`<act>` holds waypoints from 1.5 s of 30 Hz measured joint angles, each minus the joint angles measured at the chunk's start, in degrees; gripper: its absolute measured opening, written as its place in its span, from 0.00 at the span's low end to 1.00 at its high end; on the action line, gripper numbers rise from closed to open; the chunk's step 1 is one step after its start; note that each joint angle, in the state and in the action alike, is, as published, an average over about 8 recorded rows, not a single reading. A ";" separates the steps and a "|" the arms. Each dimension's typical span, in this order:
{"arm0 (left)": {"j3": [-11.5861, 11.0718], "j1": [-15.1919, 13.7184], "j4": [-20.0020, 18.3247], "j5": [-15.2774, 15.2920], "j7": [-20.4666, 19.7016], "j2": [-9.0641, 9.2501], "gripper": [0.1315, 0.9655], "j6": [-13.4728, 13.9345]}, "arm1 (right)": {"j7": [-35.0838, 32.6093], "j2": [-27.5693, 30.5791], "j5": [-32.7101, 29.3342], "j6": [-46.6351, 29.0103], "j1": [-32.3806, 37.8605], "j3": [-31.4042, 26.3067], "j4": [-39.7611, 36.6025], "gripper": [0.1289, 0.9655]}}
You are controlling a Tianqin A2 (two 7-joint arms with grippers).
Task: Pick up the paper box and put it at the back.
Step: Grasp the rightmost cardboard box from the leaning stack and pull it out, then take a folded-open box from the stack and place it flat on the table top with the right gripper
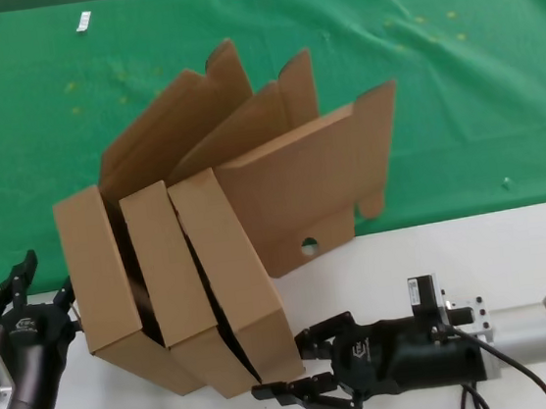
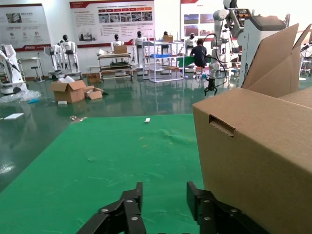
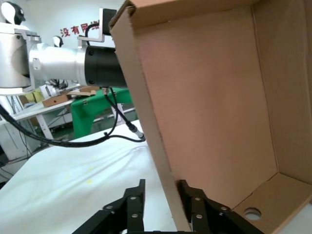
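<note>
Head view: right gripper [image 1: 289, 363], fingers spread, straddles the paper box [image 1: 230, 274] wall at lower centre. Left gripper [image 1: 28, 284] waits open, lower left. Lifting could topple the neighbouring boxes [image 1: 124, 281] leaning alongside.

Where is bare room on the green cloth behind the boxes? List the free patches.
The green cloth lies bare right of the raised lid flaps, and left of them toward the far edge. Crowded: the three paper boxes stand packed side by side, the right gripper at the rightmost box, the left gripper beside the leftmost.
</note>
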 joint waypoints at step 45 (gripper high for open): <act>0.00 0.00 0.00 0.01 0.01 0.00 0.99 0.00 | 49.19 31.86 -8.38 14.05 -18.61 -2.88 68.84 0.04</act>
